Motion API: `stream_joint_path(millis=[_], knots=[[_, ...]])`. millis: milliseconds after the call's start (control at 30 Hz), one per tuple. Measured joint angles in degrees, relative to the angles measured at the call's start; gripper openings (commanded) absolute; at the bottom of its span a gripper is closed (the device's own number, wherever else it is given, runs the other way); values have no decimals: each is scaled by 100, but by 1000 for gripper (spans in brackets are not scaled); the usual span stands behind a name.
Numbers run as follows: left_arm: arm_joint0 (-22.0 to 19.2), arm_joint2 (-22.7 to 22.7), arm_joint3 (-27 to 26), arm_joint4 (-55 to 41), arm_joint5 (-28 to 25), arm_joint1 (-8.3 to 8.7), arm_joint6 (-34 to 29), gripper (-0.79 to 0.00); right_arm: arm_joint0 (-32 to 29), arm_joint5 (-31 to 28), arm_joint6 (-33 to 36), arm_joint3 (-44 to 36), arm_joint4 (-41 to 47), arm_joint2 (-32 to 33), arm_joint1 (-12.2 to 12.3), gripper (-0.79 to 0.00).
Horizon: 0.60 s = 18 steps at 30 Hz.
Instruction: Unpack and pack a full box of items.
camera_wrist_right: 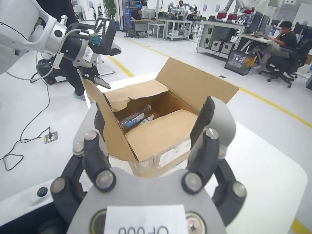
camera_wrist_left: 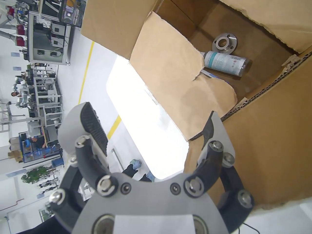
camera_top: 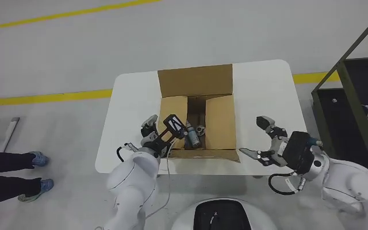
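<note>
Top view looks straight down on the counter (camera_top: 132, 115). Both wrist views face the box (camera_top: 195, 80) closely, from opposite sides.

The box (camera_top: 195, 80) is made of matt corrugated cardboard, the flange (camera_wrist_left: 224, 43) of dull metal, the bottle (camera_wrist_left: 225, 63) of clear glossy plastic.
</note>
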Motion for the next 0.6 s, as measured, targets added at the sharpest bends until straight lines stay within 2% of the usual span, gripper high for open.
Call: stream_joint_path(millis=[167,333,600], knots=[[149,-3,-110,-244,-27,7,-56,0,304,233,881,167,349,-537,-37,-785],[269,-44,-196,-415,47,17,-97,0,695,281,1537,371,296,-1097,-75,-785],[280,-205,-290,-523,116,46,8,0,965,44,1866,687,195,-1532,-100,-785]])
